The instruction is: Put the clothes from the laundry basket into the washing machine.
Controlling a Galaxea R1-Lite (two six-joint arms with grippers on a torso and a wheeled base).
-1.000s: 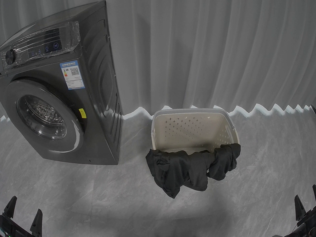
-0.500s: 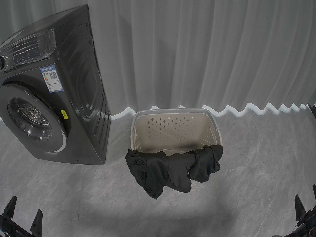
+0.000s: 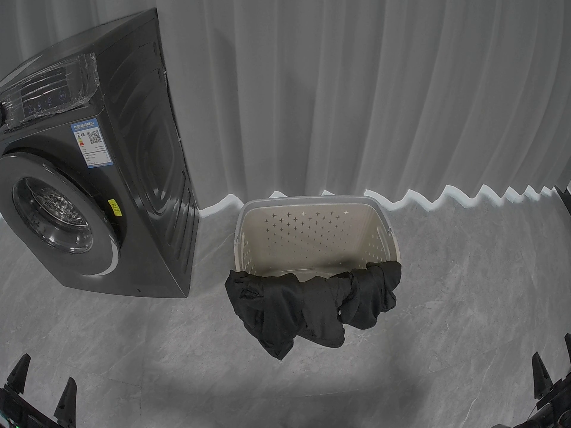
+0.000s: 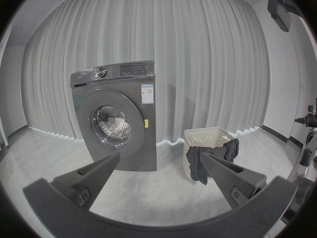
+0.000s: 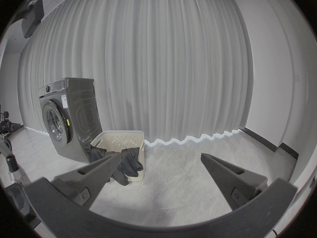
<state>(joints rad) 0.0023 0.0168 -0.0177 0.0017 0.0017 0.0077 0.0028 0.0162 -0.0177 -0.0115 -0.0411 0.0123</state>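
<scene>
A cream laundry basket [image 3: 312, 233] stands on the floor in front of the curtain. Dark clothes [image 3: 303, 307] hang over its near rim and down its outside. To the basket's left is a dark grey washing machine [image 3: 89, 167], with its round glass door [image 3: 53, 215] shut against the front. My left gripper [image 3: 46, 373] is low at the near left, open and holding nothing. At the near right my right gripper [image 3: 553, 355] is open too. Both are well short of the basket. The left wrist view shows the washing machine [image 4: 115, 116], the basket [image 4: 206, 138] and the clothes [image 4: 198, 159] beyond my open left gripper [image 4: 159, 154]. Beyond my open right gripper [image 5: 160, 155] lie the basket [image 5: 120, 141] and clothes [image 5: 127, 161].
A white pleated curtain [image 3: 357, 78] closes off the back of the room. Grey marbled floor [image 3: 178, 352] stretches between me and the basket, and more of it lies to the basket's right.
The head camera has swung, so the washing machine and basket sit further left in the picture. The things themselves have not moved, and both grippers have shifted a little sideways, still open.
</scene>
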